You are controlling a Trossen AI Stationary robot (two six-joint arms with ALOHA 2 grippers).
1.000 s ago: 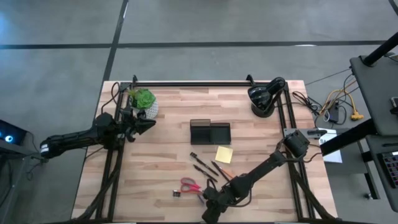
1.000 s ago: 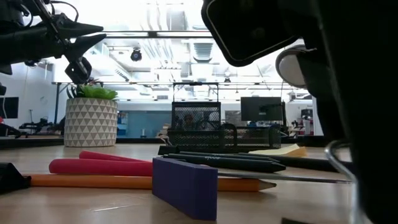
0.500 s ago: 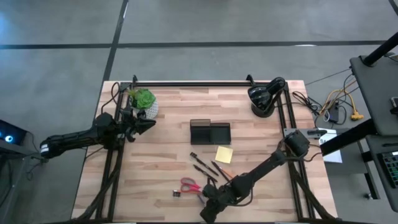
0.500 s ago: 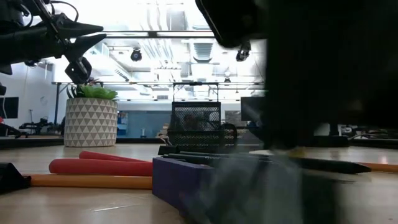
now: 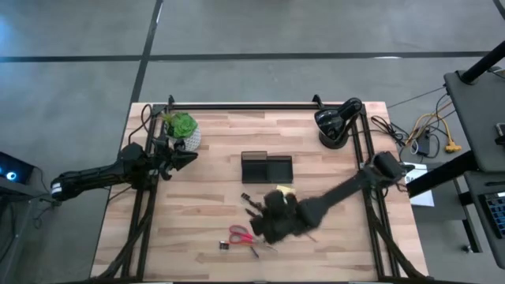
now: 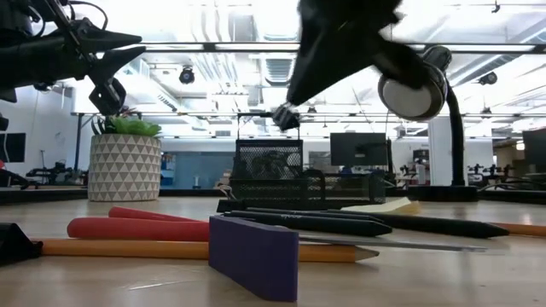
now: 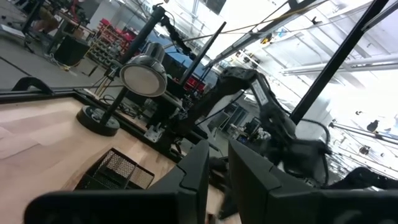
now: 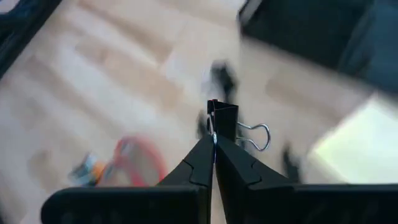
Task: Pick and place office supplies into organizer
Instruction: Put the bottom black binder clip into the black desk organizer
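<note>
One right hand [image 8: 213, 151] aloft, pinching binder clip [image 8: 235, 127]

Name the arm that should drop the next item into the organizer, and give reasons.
Right. The right gripper is shut on a binder clip and hangs just short of the organizer. The left gripper waits near the potted plant, holding nothing.

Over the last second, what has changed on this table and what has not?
The right gripper has swung from the table's near edge inward, toward the organizer, and risen clear of the low camera. Its jaws are shut on a binder clip, carried above the scissors. The left gripper stays beside the plant; pens, pencil and scissors have not moved.
</note>
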